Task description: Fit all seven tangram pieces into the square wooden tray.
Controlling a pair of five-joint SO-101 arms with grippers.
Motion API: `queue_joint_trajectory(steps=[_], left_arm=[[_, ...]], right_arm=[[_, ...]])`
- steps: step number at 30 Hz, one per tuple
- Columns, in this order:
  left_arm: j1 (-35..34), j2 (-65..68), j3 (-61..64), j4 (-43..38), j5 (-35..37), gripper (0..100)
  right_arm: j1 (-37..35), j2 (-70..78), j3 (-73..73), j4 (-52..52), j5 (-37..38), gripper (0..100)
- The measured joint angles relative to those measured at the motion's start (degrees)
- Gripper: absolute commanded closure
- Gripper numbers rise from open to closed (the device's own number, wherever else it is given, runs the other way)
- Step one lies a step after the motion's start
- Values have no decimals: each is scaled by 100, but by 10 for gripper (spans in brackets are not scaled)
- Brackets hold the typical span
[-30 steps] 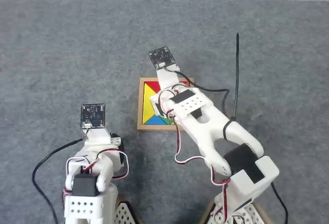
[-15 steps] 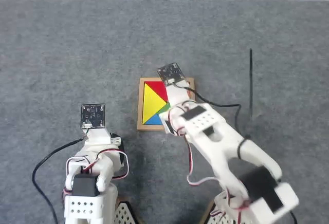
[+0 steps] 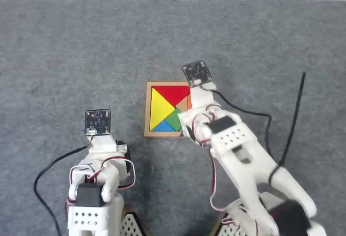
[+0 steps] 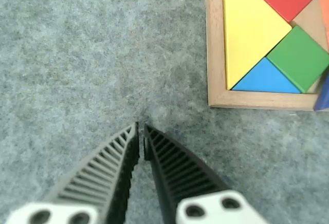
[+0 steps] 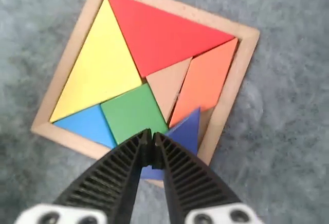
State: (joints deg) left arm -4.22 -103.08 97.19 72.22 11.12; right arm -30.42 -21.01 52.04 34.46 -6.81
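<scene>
The right arm [image 3: 238,149] is leaning out over the wooden tray [image 3: 147,111], with the right gripper [image 5: 152,137] hanging closed and empty above the dark blue triangle [image 5: 188,127]. The left gripper [image 4: 141,130] is sitting closed, holding nothing, at the tray's eight o'clock.

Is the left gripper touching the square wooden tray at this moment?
Apart. In the left wrist view the left gripper, its jaws closed, sits over the grey mat, and a strip of bare mat separates it from the wooden tray.

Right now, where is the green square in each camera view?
High view: green square low in the wooden tray's middle.
Left wrist view: green square touching the light blue triangle.
Right wrist view: green square just beyond the right arm's shut jaws.
Shared landmark: the yellow triangle bordering it.
</scene>
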Motion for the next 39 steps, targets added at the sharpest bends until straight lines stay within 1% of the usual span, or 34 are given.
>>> queue_joint_trajectory(steps=[5,9,12,17,39], left_arm=[[0,0,0,0,0,986],[0,0,0,0,0,986],[0,0,0,0,0,986],[0,0,0,0,0,986],[0,0,0,0,0,986]], right_arm=[[-9,-712,879,53,0,992],[141,-1073,1345,149,0,992],[167,-1275,1371,369,0,992],[149,-1319,1380,369,0,992],[141,-1152,1380,62,0,992]])
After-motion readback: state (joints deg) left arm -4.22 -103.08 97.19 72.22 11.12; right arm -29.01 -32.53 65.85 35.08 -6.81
